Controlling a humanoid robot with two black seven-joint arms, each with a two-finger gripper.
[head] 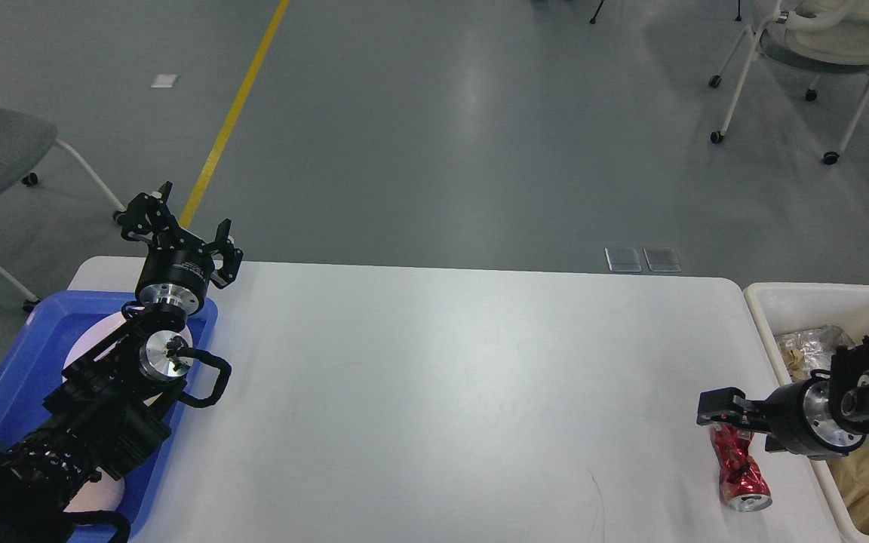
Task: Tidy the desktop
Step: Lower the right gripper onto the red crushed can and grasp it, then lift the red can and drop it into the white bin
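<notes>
The counter [434, 392], a wide white top, fills the middle of the head view and is nearly bare; only 1 loose item is seen on it, a crushed red can [740, 471] lying on its side near the right edge, just beside the off-white bin [781, 296]. The right gripper [721, 407] is brought in low from the right, right over the can's far end, probably so the can can be grasped and dropped in the bin next to it. Its jaws are spread wide, and contact with the can cannot be confirmed. The bin is seen to hold crumpled foil [808, 347] and tan paper-like waste [868, 483], so it is judged to be the trash spot. The left gripper [178, 230] is held above the far left corner with jaws released and nothing in them, parked clear of the work. Under the left arm a blue tray [8, 377] holds what looks like a white plate [99, 339], mostly hidden.
</notes>
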